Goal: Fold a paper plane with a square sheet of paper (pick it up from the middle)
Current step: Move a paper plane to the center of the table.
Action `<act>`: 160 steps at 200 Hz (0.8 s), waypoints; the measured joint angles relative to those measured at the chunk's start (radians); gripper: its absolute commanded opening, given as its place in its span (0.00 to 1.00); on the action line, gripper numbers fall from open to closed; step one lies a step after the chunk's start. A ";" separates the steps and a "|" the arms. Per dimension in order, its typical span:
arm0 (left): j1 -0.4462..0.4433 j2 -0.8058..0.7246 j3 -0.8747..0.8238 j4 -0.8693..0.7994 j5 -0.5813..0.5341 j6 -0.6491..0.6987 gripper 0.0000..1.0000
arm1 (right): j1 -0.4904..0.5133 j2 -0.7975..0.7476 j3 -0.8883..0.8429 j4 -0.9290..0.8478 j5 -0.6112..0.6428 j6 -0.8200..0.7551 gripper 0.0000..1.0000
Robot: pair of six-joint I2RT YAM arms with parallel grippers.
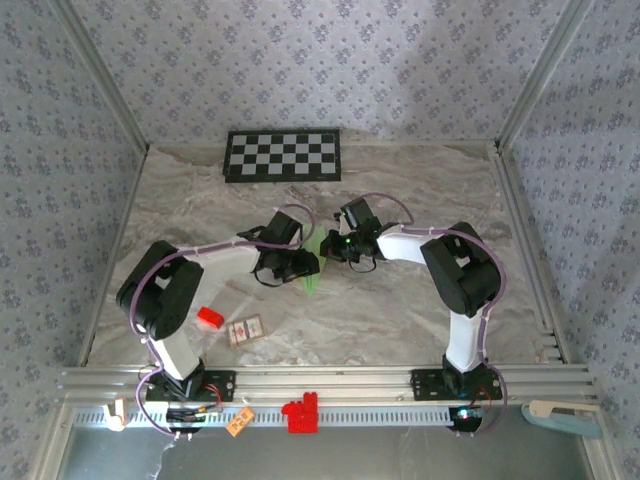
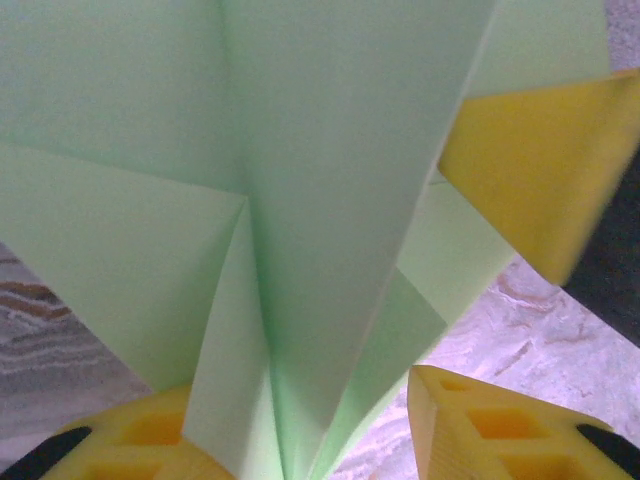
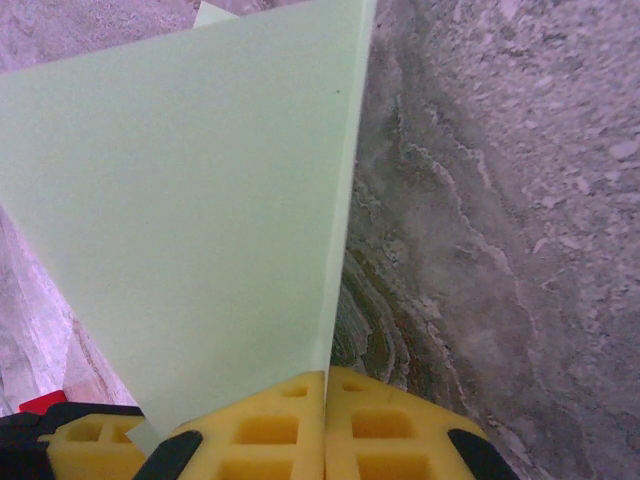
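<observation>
Marble tabletop (image 1: 400,320) | pale green paper plane (image 1: 313,265), creased | right hand (image 3: 326,385) pinching it

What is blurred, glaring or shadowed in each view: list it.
Top external view: even soft light, faint shadows, the paper tiny. Left wrist view: paper too close to the lens, creases soft. Right wrist view: paper soft near the right claw, marble table sharper; no glare anywhere.
</observation>
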 measured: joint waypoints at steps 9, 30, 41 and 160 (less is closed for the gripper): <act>-0.001 0.006 0.003 0.000 -0.006 0.001 0.40 | 0.000 0.000 0.000 0.000 0.000 0.000 0.07; -0.006 0.017 0.011 -0.008 -0.019 0.001 0.38 | 0.000 0.000 0.000 0.000 -0.004 0.000 0.07; -0.010 0.024 0.020 -0.015 -0.028 0.001 0.38 | 0.000 0.000 0.000 0.000 -0.007 0.000 0.07; -0.049 0.064 0.107 -0.127 -0.150 0.048 0.23 | 0.000 0.000 0.000 0.000 -0.020 0.000 0.10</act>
